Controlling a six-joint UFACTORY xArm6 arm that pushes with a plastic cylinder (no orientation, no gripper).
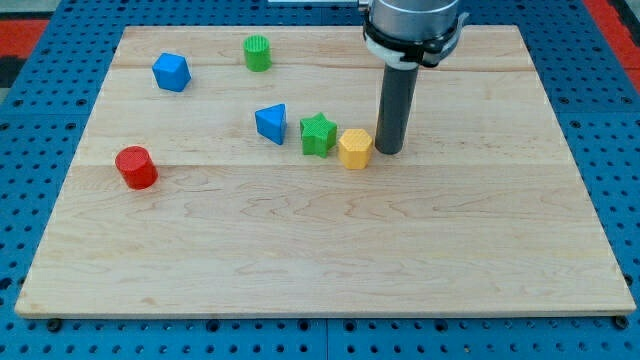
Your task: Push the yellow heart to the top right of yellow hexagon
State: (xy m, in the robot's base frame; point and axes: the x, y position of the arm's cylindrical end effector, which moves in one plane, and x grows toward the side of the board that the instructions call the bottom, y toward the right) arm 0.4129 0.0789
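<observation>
Yellow hexagon sits mid-frame, the fingerless tip just right of it; no yellow heart shows, so pushing risks shifting the wrong block.

No legible markings

No text, label, brand, number or sign can be read anywhere in the camera view: not on the wooden worktop, not on the coloured blocks, and not on the dark rod or the arm housing above it.
</observation>
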